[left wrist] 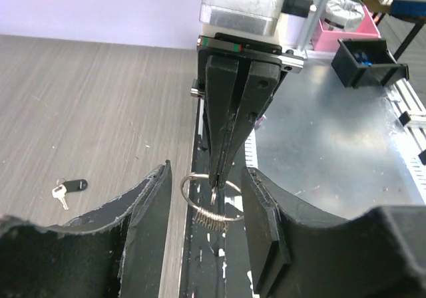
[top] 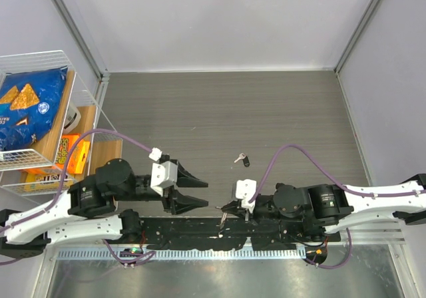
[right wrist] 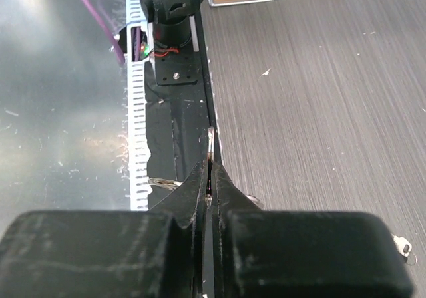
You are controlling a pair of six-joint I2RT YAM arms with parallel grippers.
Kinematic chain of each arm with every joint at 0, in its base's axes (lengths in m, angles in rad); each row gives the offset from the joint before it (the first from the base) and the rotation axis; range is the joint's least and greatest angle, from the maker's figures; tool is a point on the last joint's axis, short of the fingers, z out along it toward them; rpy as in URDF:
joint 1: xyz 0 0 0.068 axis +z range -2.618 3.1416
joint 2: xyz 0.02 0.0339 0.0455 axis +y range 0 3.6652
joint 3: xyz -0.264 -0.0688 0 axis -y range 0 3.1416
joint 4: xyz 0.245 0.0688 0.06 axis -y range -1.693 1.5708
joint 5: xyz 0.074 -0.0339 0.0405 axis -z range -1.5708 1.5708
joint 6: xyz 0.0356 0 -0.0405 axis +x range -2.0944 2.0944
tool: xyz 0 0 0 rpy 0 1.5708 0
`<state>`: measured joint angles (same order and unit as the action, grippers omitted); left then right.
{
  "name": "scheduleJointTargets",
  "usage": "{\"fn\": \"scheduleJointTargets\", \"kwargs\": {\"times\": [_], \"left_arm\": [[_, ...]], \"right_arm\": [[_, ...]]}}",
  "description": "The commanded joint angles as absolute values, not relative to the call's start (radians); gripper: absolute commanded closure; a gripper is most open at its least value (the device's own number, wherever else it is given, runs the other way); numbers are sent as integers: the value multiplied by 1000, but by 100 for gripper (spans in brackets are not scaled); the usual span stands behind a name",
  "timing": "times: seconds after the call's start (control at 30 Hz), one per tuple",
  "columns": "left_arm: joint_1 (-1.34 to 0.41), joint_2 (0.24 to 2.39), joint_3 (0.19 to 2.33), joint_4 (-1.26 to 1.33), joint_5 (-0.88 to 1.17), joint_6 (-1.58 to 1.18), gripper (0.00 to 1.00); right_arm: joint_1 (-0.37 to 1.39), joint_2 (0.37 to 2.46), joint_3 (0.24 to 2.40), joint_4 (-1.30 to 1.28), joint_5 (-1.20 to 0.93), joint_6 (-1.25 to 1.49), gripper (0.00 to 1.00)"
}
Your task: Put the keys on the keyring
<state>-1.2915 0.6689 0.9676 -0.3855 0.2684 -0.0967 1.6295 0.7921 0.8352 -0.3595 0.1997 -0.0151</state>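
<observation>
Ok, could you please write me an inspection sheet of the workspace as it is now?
Surface: grey wood-grain table, with a metal sheet at the near edge.
Job's things: keyring held upright; silver key with a black fob lies loose on the table, apart from it.
Clutter: nothing seen.
Grippers: left gripper open, fingers short of the keyring; right gripper shut on the keyring.
Cables: purple cable loops over each arm.
Surroundings: wire rack with a blue snack bag at the left; pale walls.
</observation>
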Motion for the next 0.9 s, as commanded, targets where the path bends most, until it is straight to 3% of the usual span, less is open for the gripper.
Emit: {"fn": "scheduleJointTargets", "kwargs": {"times": [0.0,0.87], "left_arm": [[-1296,638,911,-227,213,-139,48],[-1296,581,742,38,189,-244,46]], "right_arm": [[1637,735,841,-246,290,40,94],[1643,658,796,90,396,112,94]]}}
